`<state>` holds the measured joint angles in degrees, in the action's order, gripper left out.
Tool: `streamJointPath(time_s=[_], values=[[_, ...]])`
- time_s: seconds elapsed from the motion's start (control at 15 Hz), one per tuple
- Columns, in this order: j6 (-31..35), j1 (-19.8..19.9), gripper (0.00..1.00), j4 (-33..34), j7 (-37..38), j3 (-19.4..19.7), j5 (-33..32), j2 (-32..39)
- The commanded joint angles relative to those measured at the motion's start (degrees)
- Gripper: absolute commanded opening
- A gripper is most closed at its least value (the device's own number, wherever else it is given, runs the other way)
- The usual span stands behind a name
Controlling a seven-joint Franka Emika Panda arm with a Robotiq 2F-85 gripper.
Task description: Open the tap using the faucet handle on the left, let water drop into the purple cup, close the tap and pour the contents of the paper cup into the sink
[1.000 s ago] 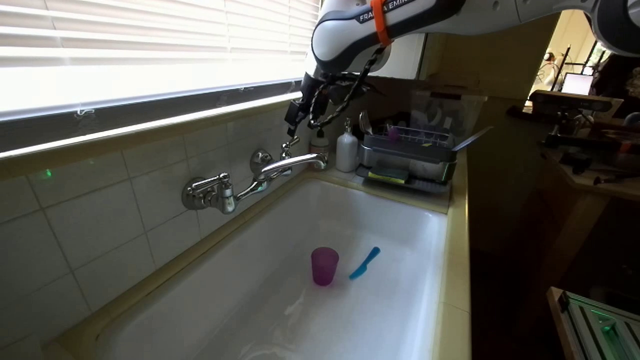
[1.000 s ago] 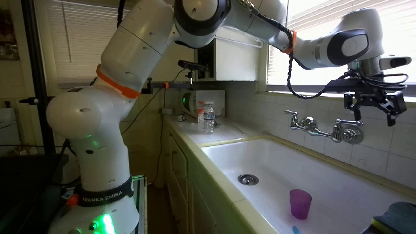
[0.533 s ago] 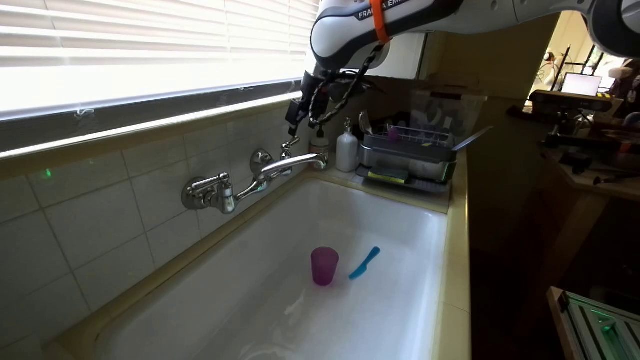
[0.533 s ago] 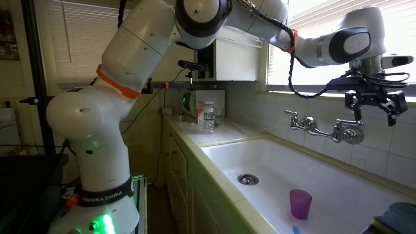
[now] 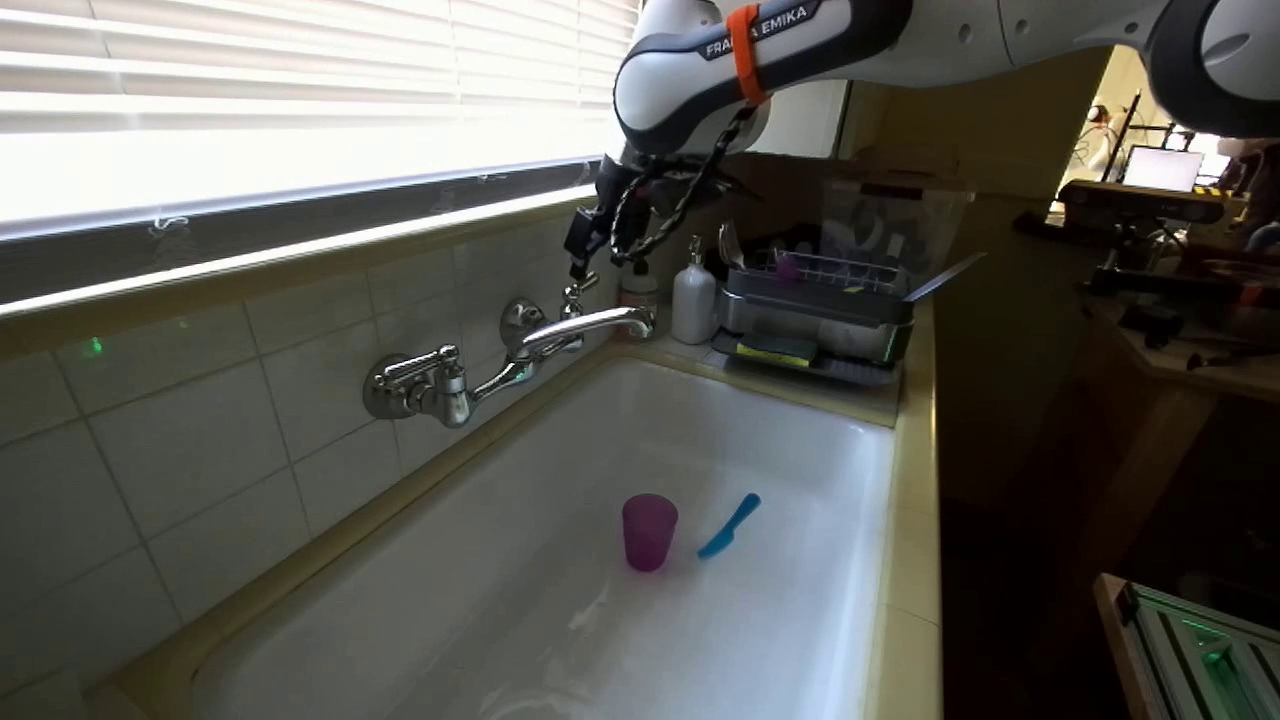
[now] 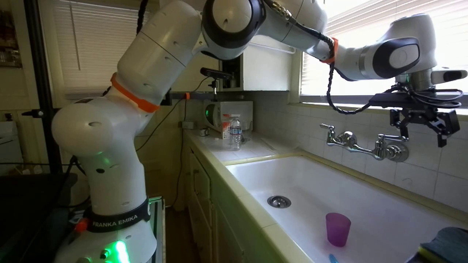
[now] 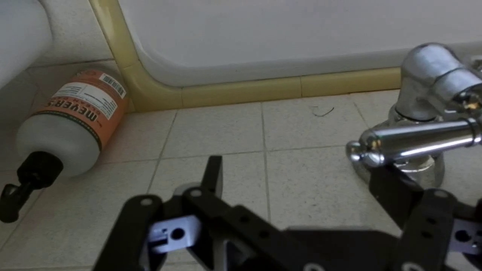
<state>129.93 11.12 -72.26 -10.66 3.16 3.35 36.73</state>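
The chrome tap (image 5: 520, 350) is on the wall above the sink; it also shows in an exterior view (image 6: 365, 146) and the wrist view (image 7: 425, 82). No water shows at its spout. My gripper (image 6: 423, 140) is open and empty above the far handle (image 5: 582, 287). In the wrist view, the handle (image 7: 421, 142) lies over the tip of the right finger of the gripper (image 7: 297, 169); I cannot tell whether they touch. The purple plastic cup stands upright in the white sink (image 5: 790, 620), also in an exterior view (image 6: 338, 230).
A blue knife (image 5: 730, 527) lies in the sink beside the cup. A white soap bottle (image 5: 693, 300), an orange-labelled bottle (image 7: 81, 101) and a dish rack (image 5: 815, 310) stand at the sink's end. The window ledge (image 5: 400, 235) runs close behind the gripper.
My arm rises very slightly at first, then the gripper lowers toward the tap handle, shifting slightly away from the robot base. The fingers stay open. The cup, knife and tap have not moved.
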Motion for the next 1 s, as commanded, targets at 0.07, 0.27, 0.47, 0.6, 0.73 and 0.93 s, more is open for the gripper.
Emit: streamJointPath(time_s=[0.07, 0.27, 0.47, 0.6, 0.73, 0.93], values=[[-3.92, -0.37, 1.00, 3.27, 0.81, 0.44, -1.72, 2.36], [-6.20, -0.82, 1.00, 4.26, 1.29, 0.90, -2.85, 2.46], [-8.41, -1.42, 1.00, 5.20, 2.01, 1.58, -4.58, 2.66], [-9.56, -1.74, 1.00, 5.53, 2.50, 1.96, -5.59, 2.82], [-10.72, -1.98, 1.00, 5.74, 2.84, 2.18, -6.34, 2.85], [-12.13, -2.03, 1.00, 5.93, 3.15, 2.27, -6.81, 2.75]])
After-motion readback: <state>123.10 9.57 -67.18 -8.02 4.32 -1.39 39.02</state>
